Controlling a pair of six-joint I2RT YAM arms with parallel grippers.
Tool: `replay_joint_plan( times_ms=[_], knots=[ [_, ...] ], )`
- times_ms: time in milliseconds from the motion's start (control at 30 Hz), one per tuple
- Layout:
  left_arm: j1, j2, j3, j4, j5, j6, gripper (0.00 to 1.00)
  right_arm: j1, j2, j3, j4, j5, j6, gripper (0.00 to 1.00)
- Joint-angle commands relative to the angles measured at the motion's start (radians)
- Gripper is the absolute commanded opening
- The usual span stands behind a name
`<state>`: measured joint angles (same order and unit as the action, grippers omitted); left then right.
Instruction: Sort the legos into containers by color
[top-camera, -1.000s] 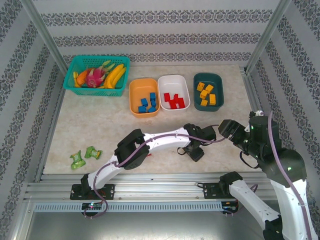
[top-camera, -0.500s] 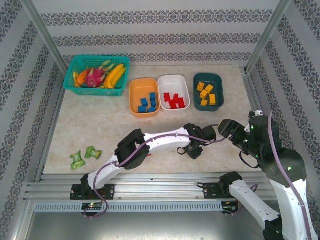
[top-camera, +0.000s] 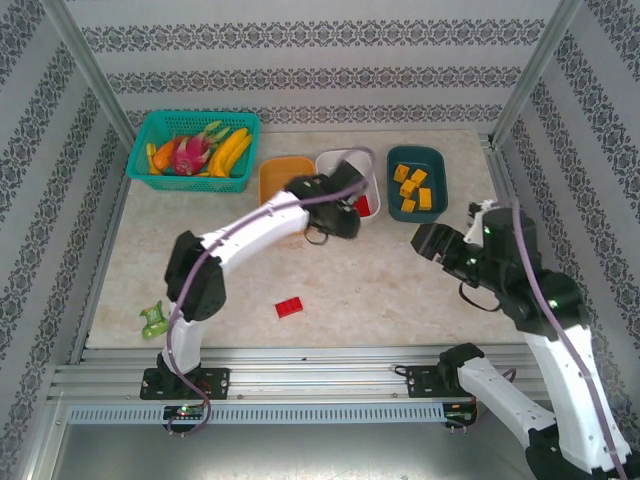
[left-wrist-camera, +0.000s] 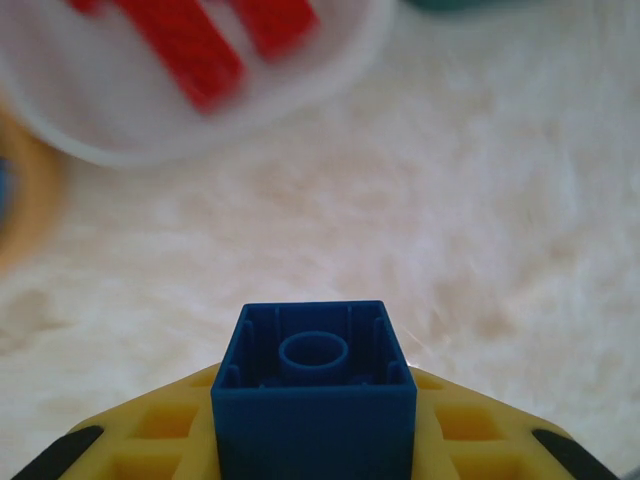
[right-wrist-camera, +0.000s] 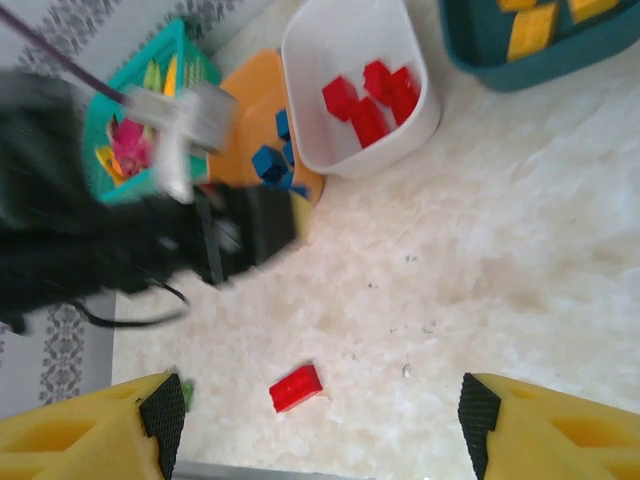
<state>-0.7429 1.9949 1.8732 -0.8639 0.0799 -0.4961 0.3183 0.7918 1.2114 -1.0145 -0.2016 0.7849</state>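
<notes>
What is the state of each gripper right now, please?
Left gripper: closed, holding a blue lego.
Right gripper: open, holding nothing.

Pale table (top-camera: 400, 290), mesh basket (top-camera: 190, 184), orange tub (top-camera: 275, 170), white tub (top-camera: 376, 185), teal tub (top-camera: 415, 216), red brick (top-camera: 290, 307), green toy (top-camera: 154, 321)

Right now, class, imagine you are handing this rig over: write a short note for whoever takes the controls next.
The left pincer is shut on a blue brick, by the orange tub and white tub.
The right pincer is open and empty.
Done: blue pieces in the orange tub, red pieces in the white, yellow pieces in the teal tub.
Left: tub the held brick; a red brick lies loose on the table.
</notes>
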Motion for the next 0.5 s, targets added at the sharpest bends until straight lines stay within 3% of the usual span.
replay_joint_plan(
  times_ms=[0, 267, 467],
  knots=[
    [0.098, -0.002, -0.032, 0.03, 0.039, -0.03, 0.33, 0.029, 0.077, -0.067, 0.138, -0.113, 0.031, 0.74],
    [0.307, 0.132, 0.091, 0.071, 0.022, 0.027, 0.33, 0.187, 0.314, -0.145, 0.579, -0.098, 0.048, 0.76],
    [0.387, 0.303, 0.281, 0.022, 0.044, 0.036, 0.32, 0.212, 0.477, -0.151, 0.838, -0.075, 0.072, 0.76]
  ],
)
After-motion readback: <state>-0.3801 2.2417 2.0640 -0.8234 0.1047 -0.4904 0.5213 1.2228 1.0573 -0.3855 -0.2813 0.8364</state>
